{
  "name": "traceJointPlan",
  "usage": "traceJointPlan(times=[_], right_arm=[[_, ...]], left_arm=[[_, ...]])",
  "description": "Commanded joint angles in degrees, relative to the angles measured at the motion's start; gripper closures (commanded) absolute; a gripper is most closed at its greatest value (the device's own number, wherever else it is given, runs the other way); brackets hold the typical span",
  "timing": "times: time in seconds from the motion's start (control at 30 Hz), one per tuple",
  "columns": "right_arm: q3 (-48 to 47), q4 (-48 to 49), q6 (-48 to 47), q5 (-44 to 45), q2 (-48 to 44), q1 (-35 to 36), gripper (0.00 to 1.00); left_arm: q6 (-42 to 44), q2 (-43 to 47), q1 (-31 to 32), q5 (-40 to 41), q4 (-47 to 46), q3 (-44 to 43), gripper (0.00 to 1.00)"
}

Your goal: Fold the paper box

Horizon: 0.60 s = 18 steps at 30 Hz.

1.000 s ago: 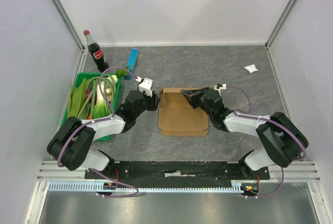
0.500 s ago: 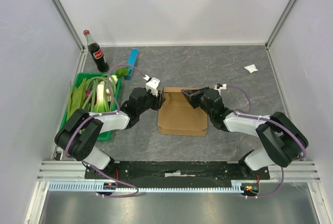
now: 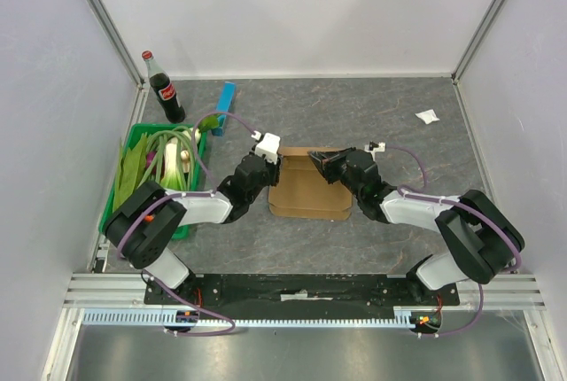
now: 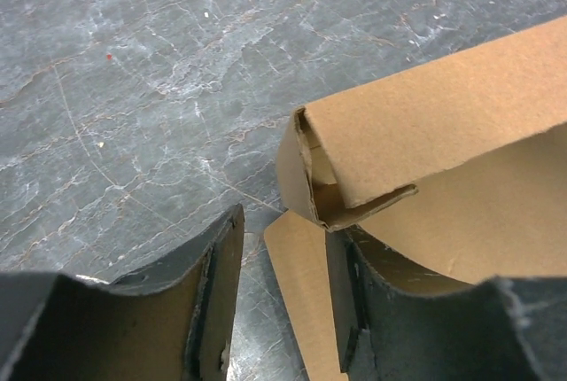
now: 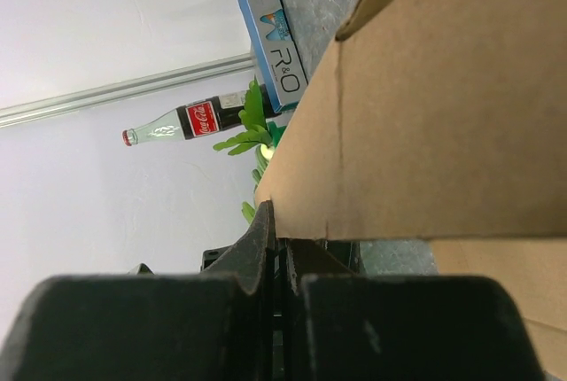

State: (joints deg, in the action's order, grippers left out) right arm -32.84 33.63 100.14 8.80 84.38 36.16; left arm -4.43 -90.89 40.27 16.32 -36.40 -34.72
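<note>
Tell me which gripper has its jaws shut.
The right gripper, jaws pinched together on a raised flap of the thin brown cardboard box; the left gripper is open.

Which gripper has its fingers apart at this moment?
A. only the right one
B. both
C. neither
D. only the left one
D: the left gripper shows a clear gap between its fingers, at the folded corner of the paper box, while the right gripper is shut on a flap of that box.
</note>
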Motion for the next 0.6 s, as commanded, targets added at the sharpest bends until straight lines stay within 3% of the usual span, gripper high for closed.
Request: traceJointPlan(times=[0.0,0.33,0.57], right_arm=[[-0.1,-2.3,0.5,-1.8,0.6,0.8,1.00],[-4.2,-9.2,3.6,-5.4,2.8,-2.3,1.00],[-10.3,-19.9,4.5,-10.3,4.9,-5.9,1.00]], left_arm=[[0.3,0.4,0.1,5.6,-7.9,-1.2,0.49],[0.2,8.2,-0.8,-0.3,-8.9,5.3,0.34],[-5.0,9.1,-6.1,-6.4,-10.3,8.5,0.34]])
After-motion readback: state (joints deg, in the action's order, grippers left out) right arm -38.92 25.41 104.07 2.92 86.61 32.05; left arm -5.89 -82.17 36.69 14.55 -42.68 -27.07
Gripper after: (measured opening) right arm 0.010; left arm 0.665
